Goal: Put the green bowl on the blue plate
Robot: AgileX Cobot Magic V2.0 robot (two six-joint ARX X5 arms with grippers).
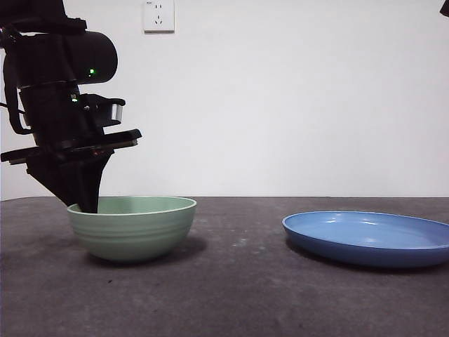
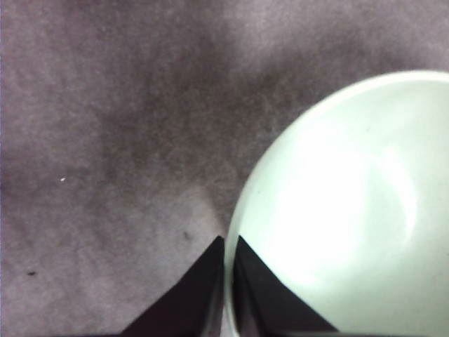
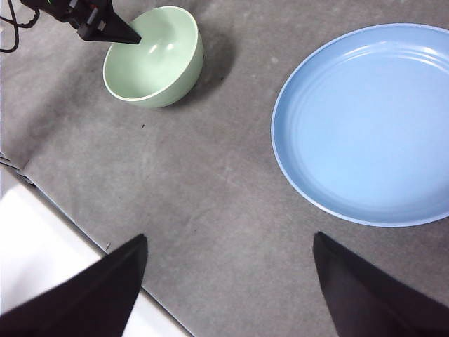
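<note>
**Left jaws pinch the bowl's rim, plate waits apart**

I have the left gripper [image 2: 226, 281] at the green bowl [image 1: 132, 227], and its two jaws stand one on each side of the wall: one inside the bowl, one outside, with the pale rim passing between them. They look nearly closed on that rim, so I judge the bowl is gripped, though it sits on the tabletop [image 1: 238, 295], not lifted yet. From the jaws, the rest of the bowl spreads away to the inner jaw's side.

I think the bowl is stiff and rather light, but its surface is smooth (the ridges on the outer wall are faint, they will not help much). A pinch at one side of the rim means the bowl may want to tilt or slip when I raise it, so I would lift slowly and keep it level.

The blue plate [image 1: 368, 239] lies well apart from the bowl, shallow and glossy; I judge the bowl could slide on it if set down carelessly.

The right gripper [image 3: 228, 281] hangs high with its jaws wide open, holding nothing.
</note>
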